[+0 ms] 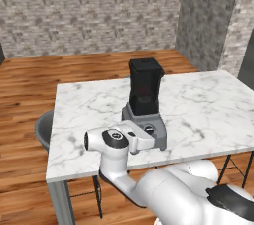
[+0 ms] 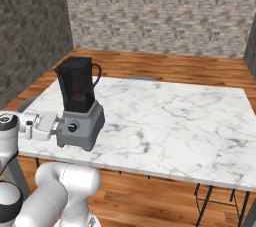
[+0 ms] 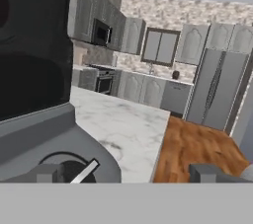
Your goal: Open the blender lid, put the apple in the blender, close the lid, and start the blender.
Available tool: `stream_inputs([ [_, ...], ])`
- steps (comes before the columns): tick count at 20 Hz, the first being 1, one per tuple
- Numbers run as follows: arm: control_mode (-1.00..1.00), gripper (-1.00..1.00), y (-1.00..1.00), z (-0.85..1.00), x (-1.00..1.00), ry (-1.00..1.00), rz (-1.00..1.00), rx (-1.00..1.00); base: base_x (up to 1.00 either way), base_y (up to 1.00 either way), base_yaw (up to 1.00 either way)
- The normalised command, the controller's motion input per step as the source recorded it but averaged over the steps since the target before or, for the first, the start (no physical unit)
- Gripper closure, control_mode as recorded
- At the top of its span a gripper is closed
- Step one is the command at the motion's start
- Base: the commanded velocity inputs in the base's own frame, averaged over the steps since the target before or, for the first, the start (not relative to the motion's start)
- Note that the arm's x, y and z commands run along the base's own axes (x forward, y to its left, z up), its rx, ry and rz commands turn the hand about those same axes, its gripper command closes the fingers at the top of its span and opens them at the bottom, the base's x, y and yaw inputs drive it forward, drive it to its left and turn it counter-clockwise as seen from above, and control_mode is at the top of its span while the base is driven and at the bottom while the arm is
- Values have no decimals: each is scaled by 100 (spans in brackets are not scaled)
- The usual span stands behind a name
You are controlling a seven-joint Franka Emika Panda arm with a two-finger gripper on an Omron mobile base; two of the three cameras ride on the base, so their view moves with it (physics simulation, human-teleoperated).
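A marble counter point(image 1: 208, 105) stood on wood flooring before brick walls. The jaws stood wide open, gripping nothing, level with the blender point(image 1: 144, 107) base and just in front of its dial point(image 3: 69, 166). The lid point(image 1: 144, 64) sat on the jar. The blender stood near the counter's front edge.

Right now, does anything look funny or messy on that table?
Nothing looks spilled or broken. The blender stands upright near the edge of the marble table with its lid on. A reddish shape shows faintly inside the jar. The open gripper sits right at the blender's dial.
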Motion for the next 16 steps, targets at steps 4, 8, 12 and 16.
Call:
stream_inputs([
  [4,-100,-100,1,-3,17,-6,0,0,0,0,0],
  [8,-100,-100,6,-12,15,-4,1,0,0,0,0],
  [12,-100,-100,4,-17,13,-2,1,0,0,0,0],
  [16,-100,-100,9,-19,13,-1,1,0,0,0,0],
])
